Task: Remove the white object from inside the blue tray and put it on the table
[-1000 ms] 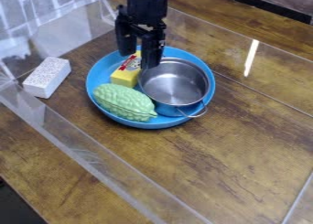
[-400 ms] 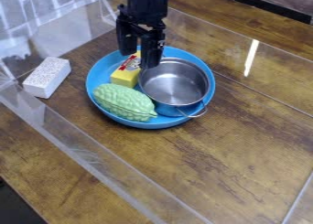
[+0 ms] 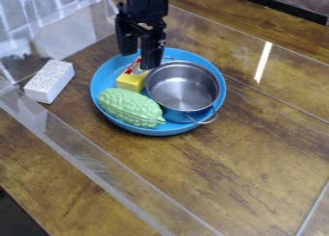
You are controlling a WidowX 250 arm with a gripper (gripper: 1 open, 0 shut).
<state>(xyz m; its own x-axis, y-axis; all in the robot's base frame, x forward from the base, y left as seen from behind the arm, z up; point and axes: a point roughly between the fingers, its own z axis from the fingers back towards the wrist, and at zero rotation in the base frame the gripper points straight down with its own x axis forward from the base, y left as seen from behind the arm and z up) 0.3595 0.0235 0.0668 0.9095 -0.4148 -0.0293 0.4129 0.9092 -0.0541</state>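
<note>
The white object, a speckled rectangular block, lies flat on the table left of the blue tray, apart from its rim. My gripper hangs open over the tray's back left part, pointing down, with nothing between its fingers. It is just above a yellow block in the tray.
The tray also holds a steel pot on the right and a green ridged vegetable at the front. A clear sheet with raised edges covers part of the table. Glare streaks show at the right.
</note>
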